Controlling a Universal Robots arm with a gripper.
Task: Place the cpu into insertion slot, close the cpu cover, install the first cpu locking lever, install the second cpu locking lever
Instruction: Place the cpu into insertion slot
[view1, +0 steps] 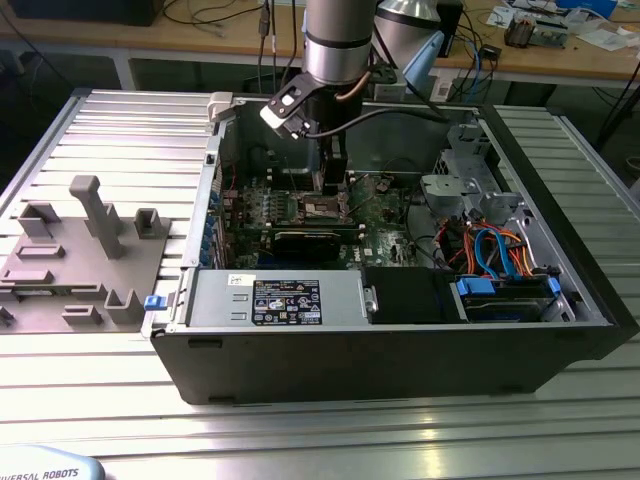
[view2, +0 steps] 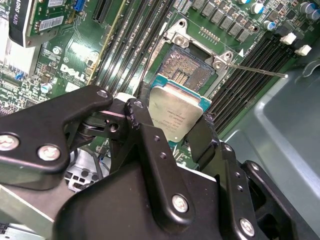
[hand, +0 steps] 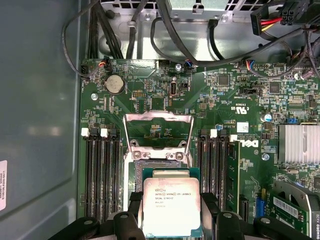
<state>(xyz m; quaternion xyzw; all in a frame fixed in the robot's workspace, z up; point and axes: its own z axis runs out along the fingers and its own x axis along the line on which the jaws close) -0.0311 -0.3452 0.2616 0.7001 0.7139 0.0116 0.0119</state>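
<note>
The gripper (view2: 171, 122), nearest the lens, is clamped on the cpu (hand: 171, 205), which hangs over the insertion slot (view2: 189, 67) and appears unseated. The cpu cover (hand: 159, 117) stands open and a locking lever (view2: 257, 71) is unlatched. All four steps are judged outstanding.

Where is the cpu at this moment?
In both wrist views the cpu is held in the gripper, close over the open insertion slot, between the two banks of memory slots, with the cpu cover raised.

Silver-grey arm (view1: 338, 40) w/ blue joint cap (view1: 420, 55), blk cable (view1: 400, 112); matte blk hand (view2: 172, 125), silver screws (view2: 180, 202).
</note>
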